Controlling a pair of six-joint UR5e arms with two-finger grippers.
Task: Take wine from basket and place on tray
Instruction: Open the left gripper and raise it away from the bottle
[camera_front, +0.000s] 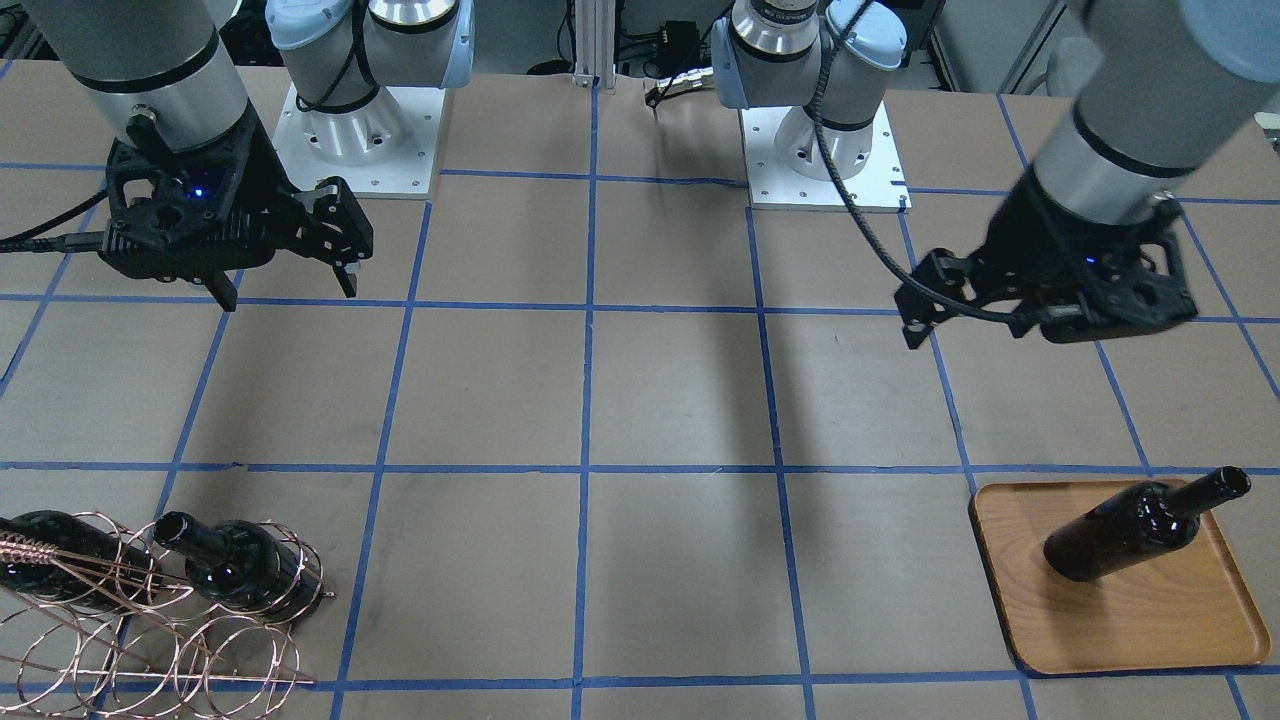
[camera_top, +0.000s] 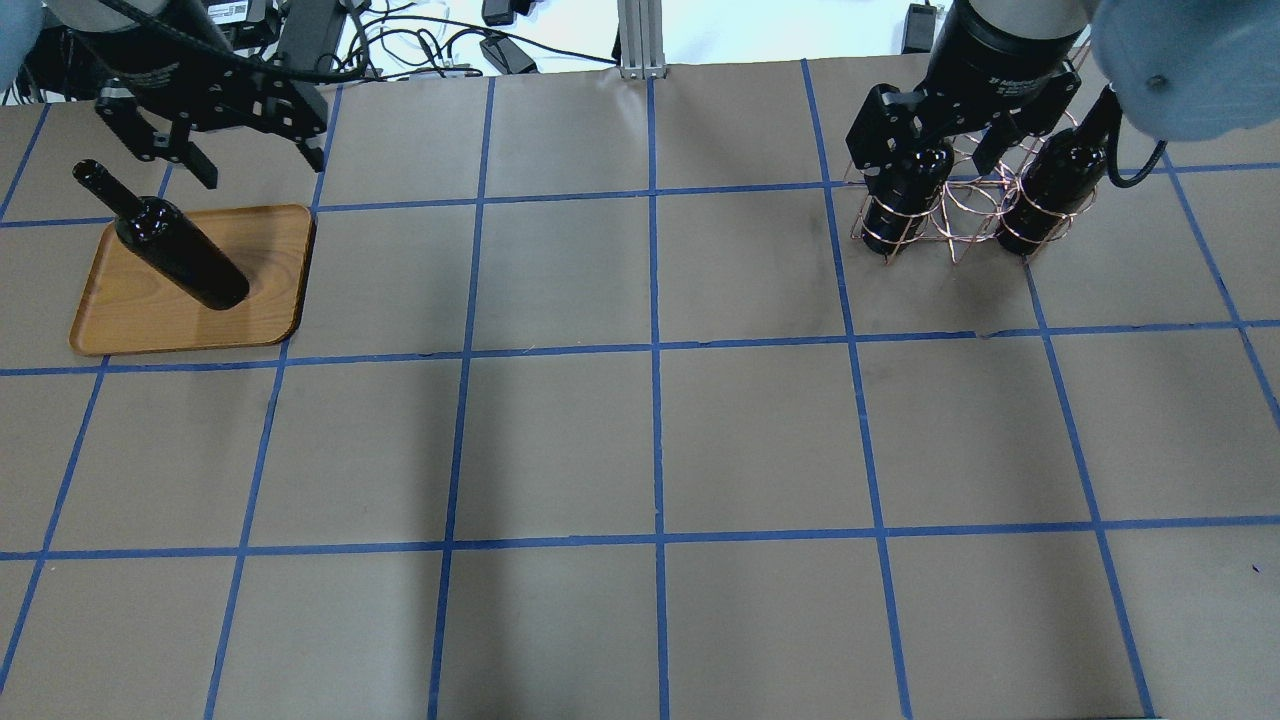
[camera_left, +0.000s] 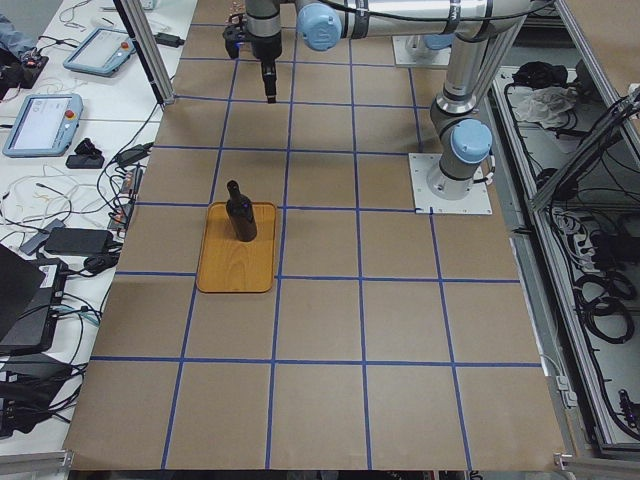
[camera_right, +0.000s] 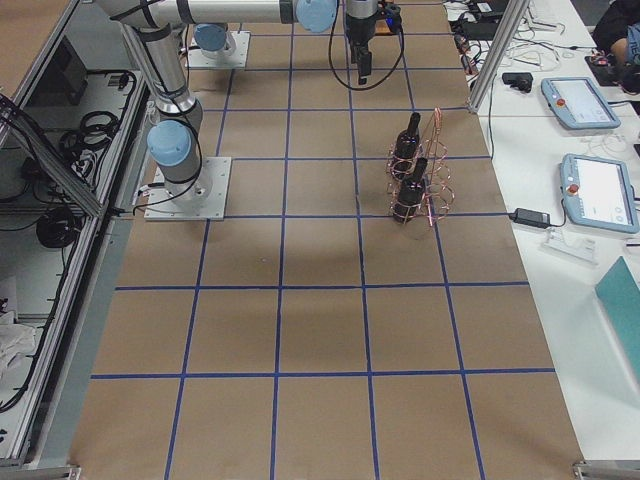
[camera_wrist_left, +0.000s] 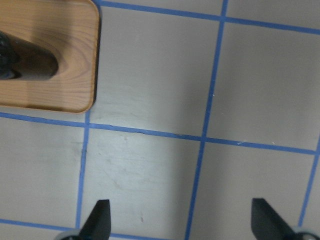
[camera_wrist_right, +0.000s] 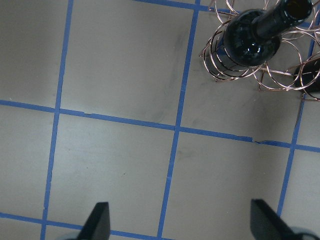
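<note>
Wine bottle (camera_top: 180, 250): upright on wooden tray (camera_top: 150, 325), far left | left gripper (camera_wrist_left: 182, 222): fingers spread, empty, raised near tray | right gripper (camera_wrist_right: 181, 222): fingers spread, empty, raised near wire basket (camera_top: 960, 205), far right, which holds two more bottles (camera_top: 905, 195)

Counter (camera_front: 680, 390): matt brown paper-like sheet, faintly scuffed, gridded with blue tape (camera_front: 680, 468). Tray (camera_front: 1180, 620): smooth light wood, visible grain, darker rim. Bottle (camera_front: 1135, 532) on tray: glossy near-black glass with highlights. Basket (camera_front: 160, 640), well apart from tray: thin shiny copper-coloured wire. Left end effector (camera_top: 258, 162) and right end effector (camera_front: 285, 288): matt black, plastic-looking. Arm (camera_front: 140, 60): satin silver metal.
</note>
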